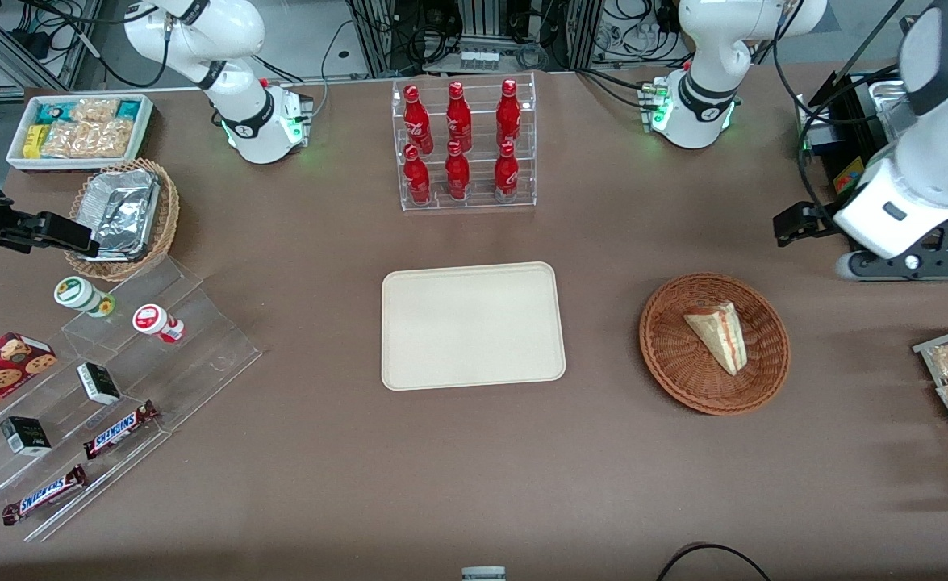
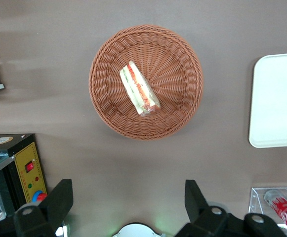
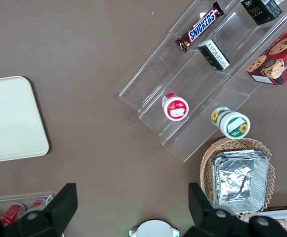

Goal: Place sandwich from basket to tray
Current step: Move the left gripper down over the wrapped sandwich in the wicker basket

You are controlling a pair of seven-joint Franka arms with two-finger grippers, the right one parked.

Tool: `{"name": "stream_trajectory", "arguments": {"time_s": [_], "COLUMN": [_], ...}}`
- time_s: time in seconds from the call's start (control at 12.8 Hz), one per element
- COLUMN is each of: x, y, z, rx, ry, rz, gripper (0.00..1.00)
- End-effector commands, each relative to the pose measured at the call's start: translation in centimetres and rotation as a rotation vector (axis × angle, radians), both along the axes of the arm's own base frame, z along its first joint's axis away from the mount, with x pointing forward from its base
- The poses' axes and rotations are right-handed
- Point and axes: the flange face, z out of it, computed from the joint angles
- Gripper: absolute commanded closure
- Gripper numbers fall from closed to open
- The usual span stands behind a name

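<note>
Waiting in the Wicker

Resting in the round reddish-brown woven basket, the clear-wrapped triangular white-bread sandwich lies untouched on the brown counter. Beside it sits a bare cream rectangular plastic tray. The working arm's tool hangs above, fingers spread wide, holding nothing.

Reddish-brown woven basket is holding pale white sandwich showing red-green filling stripe, cream-beige tray is lying on brown table, black-fingered gripper is hovering near basket.
</note>
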Motion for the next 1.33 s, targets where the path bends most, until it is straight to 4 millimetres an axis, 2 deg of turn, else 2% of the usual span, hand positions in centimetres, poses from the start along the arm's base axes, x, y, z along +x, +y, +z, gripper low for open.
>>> {"name": "stream_trajectory", "arguments": {"time_s": [0.0, 0.16, 0.31, 0.78, 1.02, 1.09, 1.25], "x": [-0.4, -0.3, 0.4, 0.9, 0.2, -0.1, -0.4], "y": [0.4, 0.3, 0.2, -0.1, 0.0, 0.2, 0.5], "z": [0.9, 0.4, -1.4, -12.0, -17.9, -19.3, -21.1], "rx": [-0.024, -0.033, -0.036, -0.041, -0.043, -0.045, -0.046], "ry": [0.011, 0.018, 0.040, 0.025, -0.022, -0.047, -0.064], "rz": [-0.012, -0.013, -0.013, -0.009, -0.006, -0.002, 0.007], "gripper": [0.00, 0.00, 0.00, 0.00, 0.00, 0.00, 0.00]}}
